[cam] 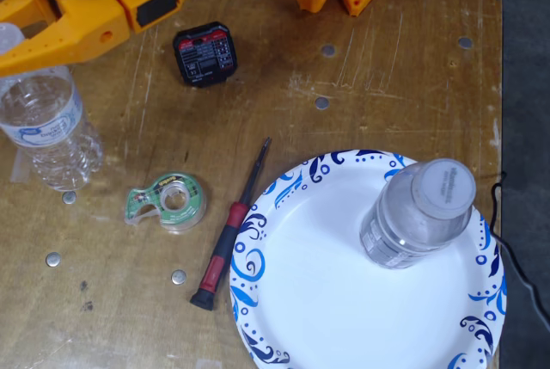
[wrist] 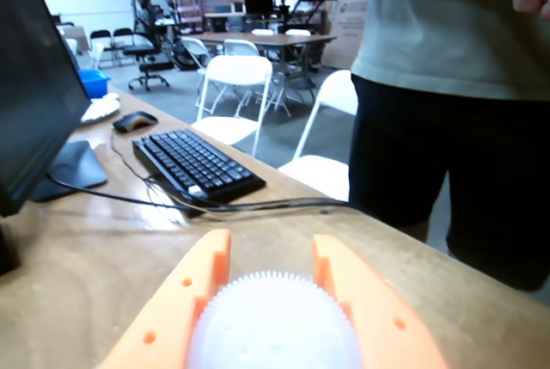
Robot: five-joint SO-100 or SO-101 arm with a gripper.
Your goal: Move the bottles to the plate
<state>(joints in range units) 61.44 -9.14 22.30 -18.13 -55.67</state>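
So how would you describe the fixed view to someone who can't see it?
An orange robot arm reaches over a water bottle at the left of a wooden table. A second bottle stands on a blue-patterned white plate, beside a screwdriver and tape dispenser.

Blue-labelled bottle [cam: 47, 124] upright at table's left edge, white-labelled bottle [cam: 417, 212] upright on right of swirl-rimmed plate [cam: 292, 300], near right.

White plate [cam: 301, 300] with blue swirls, blue-white labelled bottle [cam: 47, 124], red-handled screwdriver [cam: 228, 231], orange arm [cam: 103, 8]
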